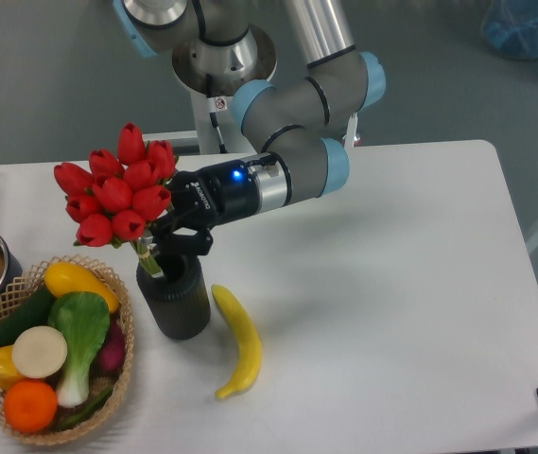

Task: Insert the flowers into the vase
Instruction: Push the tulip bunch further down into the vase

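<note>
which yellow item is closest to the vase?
The banana, lying loose on the table just right of the vase. The other yellow produce sits in the basket.

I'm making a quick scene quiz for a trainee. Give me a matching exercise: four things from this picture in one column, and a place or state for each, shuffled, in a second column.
Column 1
1. flowers
2. banana
3. orange
4. end effector

Column 2
A. lying on the table right of the vase
B. in the woven basket, at its near end
C. stems reaching into the vase mouth
D. closed on the stems just above the vase

Pairs: 1-C, 2-A, 3-B, 4-D
</note>
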`<state>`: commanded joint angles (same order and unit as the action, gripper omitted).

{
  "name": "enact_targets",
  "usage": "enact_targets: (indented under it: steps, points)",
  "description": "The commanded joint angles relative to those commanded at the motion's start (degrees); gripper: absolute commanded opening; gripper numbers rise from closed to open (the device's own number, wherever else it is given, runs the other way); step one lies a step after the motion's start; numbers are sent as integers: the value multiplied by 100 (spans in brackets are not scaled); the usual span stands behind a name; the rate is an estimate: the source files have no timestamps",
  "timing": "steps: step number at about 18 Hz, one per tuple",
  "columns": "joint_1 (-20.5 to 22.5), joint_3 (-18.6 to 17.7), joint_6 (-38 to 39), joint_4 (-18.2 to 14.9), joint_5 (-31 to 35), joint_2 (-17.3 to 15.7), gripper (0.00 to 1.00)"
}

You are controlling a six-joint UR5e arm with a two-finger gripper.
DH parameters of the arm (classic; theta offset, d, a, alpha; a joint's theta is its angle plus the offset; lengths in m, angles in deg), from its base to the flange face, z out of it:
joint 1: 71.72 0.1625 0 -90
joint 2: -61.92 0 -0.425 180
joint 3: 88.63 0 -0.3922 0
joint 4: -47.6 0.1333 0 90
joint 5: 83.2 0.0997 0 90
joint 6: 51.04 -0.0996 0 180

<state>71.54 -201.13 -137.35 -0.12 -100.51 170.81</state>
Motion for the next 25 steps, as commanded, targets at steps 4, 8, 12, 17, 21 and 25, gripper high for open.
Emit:
enact_targets:
  steps: [4, 8, 12, 17, 21, 25]
  points:
    - [26, -132, -106, 0, 0, 9, 44]
    - [70, -211, -317, 0, 0, 27, 44]
    - [97, -272, -343, 9, 9, 35, 44]
    - [132, -431, -668, 9, 9, 106, 44]
    - [220, -484, -668, 17, 9, 106, 44]
    - [325, -545, -677, 26, 35, 115, 44]
